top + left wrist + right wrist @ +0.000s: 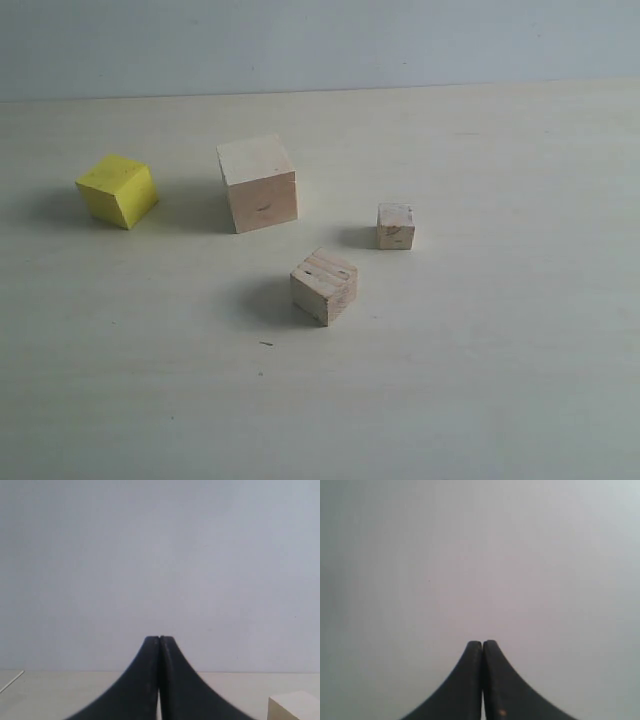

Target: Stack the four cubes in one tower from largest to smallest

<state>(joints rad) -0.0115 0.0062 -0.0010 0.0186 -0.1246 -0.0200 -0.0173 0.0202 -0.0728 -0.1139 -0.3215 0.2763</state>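
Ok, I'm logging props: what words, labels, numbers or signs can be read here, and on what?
None: no text shows in any view.
The large pale cube, grain-lined cube and small cube show only grain and dark specks, not letters.
The yellow cube and the table bear no writing.

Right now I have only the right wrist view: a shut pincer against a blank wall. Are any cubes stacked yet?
Observer: No. The large pale wooden cube, yellow cube, grain-lined cube and small pale cube all stand apart on the table.
Operator: Which one is nearest the exterior camera?
Observer: The grain-lined cube, in front of the large pale wooden cube and slightly to its right.
Operator: And the left pincer?
Observer: The left pincer is shut and holds nothing.
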